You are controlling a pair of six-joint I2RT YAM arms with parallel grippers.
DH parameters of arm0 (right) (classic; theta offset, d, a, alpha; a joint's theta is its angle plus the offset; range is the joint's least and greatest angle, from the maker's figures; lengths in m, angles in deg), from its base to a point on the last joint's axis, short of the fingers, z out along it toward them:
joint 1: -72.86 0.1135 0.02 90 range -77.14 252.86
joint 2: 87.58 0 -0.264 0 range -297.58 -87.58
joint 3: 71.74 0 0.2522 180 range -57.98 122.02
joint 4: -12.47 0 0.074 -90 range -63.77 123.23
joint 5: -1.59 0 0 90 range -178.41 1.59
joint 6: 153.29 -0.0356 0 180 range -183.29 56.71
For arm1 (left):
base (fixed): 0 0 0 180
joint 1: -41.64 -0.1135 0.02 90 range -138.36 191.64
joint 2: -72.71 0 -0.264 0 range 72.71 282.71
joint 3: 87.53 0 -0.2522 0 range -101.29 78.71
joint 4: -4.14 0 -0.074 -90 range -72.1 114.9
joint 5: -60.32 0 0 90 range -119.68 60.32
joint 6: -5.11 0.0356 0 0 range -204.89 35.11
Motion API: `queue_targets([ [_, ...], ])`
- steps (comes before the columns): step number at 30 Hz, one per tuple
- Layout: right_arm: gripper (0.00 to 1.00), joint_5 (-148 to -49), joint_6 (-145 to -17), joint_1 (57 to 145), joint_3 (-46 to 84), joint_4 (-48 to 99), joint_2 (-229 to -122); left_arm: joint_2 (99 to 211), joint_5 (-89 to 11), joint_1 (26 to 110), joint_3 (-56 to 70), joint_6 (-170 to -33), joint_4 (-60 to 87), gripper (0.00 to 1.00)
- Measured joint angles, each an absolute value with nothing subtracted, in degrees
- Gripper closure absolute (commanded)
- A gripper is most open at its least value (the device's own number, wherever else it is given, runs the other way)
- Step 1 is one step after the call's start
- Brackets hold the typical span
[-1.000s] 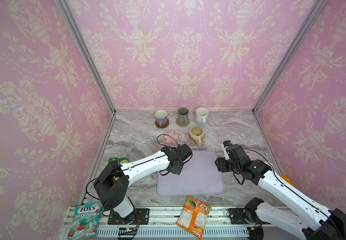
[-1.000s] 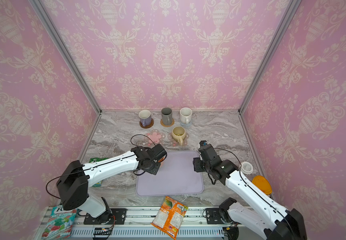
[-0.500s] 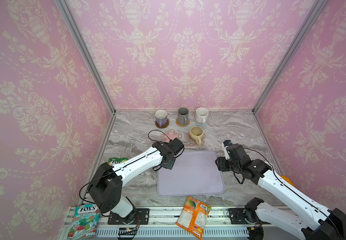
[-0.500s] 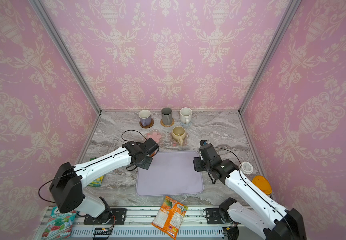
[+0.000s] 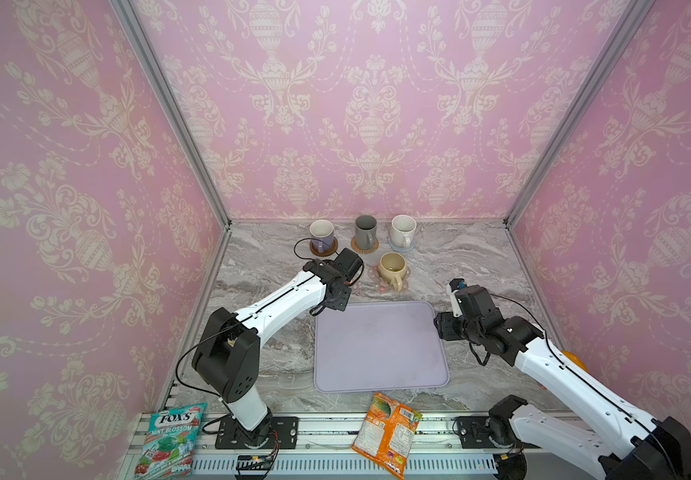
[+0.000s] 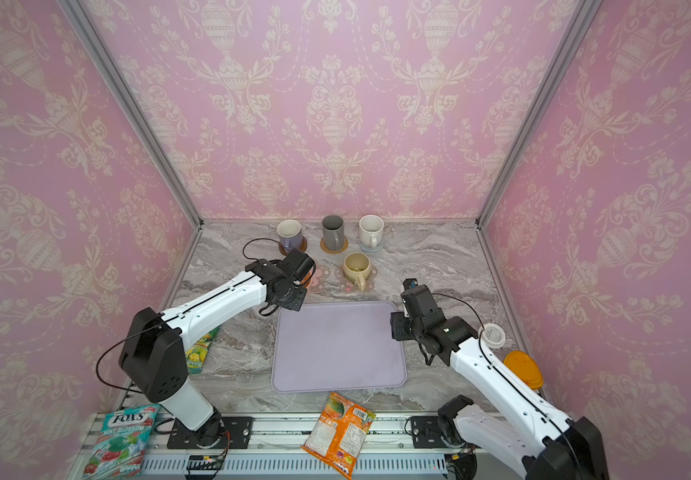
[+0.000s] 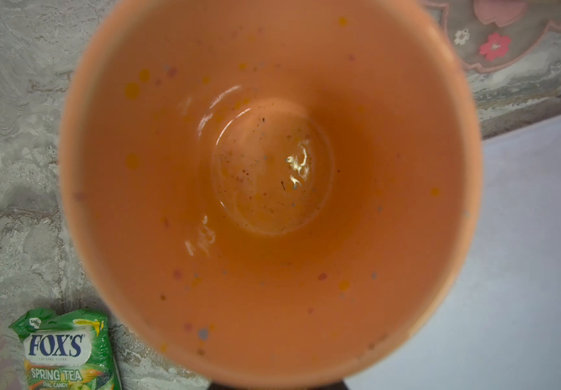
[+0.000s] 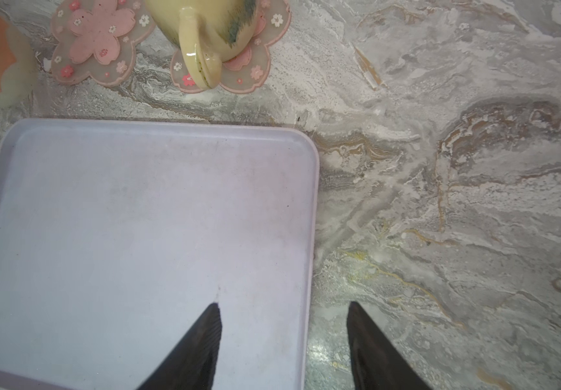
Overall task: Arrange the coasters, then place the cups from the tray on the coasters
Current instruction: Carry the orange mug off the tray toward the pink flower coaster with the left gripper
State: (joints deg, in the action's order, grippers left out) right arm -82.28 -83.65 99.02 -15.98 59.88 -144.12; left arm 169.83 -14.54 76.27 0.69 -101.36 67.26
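Left end effector clenched on peach cup (fingers hidden), cup at tray far-left corner, just beside free flower coaster, right end effector released, empty, over tray's right edge and desk, beige cup on second flower coaster

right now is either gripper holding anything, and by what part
The left gripper holds the peach-orange ceramic mug; where it grips is hidden behind the mug. The right gripper is open, holding nothing.

Peach mug fills left wrist view, rim blurred, top cropped; left gripper jaws hidden by it. Pink-flower coaster part. obsc. by left arm in both top views. Beige mug cropped, right wrist view.
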Motion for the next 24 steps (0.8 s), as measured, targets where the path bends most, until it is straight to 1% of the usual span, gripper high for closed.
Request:
queue_targets([
  [11,0.38,-82.7,-82.5,96.0,-16.0,59.9,-144.4,178.2,-16.9,73.2,-7.4,-99.3,65.7,1.00],
  [24,0.39,-84.8,-81.6,93.6,-15.8,59.1,-149.8,186.7,-18.6,71.3,-15.6,-99.7,65.5,1.00],
])
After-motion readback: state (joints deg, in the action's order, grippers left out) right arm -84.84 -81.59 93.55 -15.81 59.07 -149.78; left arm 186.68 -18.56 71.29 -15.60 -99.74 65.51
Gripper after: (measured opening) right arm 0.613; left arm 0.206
